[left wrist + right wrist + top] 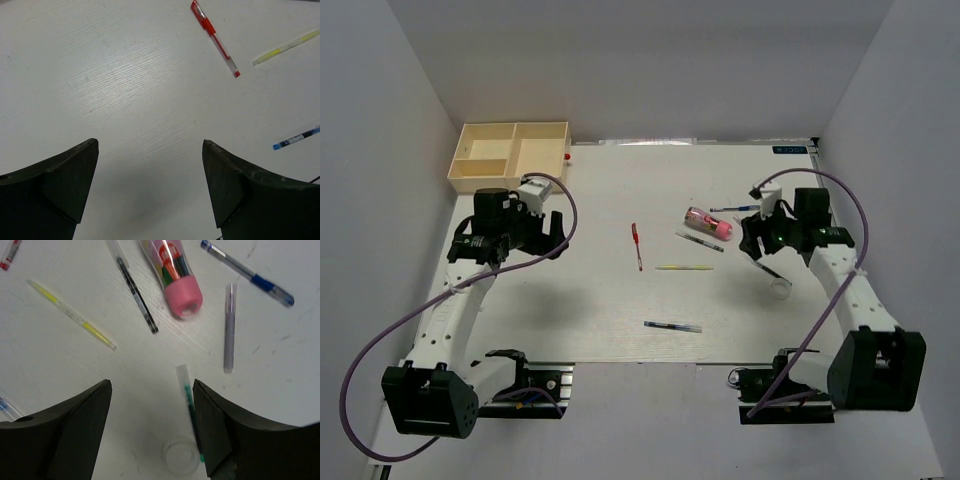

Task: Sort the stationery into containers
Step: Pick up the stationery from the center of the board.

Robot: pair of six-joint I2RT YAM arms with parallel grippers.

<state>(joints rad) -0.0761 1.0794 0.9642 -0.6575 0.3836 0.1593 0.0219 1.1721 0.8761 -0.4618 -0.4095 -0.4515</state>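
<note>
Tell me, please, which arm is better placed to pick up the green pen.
Right. The right gripper, open, hangs directly over the green pen, beside the tape ring; the left gripper, also open, sits far across by the tray.

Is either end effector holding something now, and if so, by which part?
Nothing is held: the left end effector and the right end effector are both open above the white table.

Bright, even light, soft shadows (near fingers (60,440) slightly blurred).
</note>
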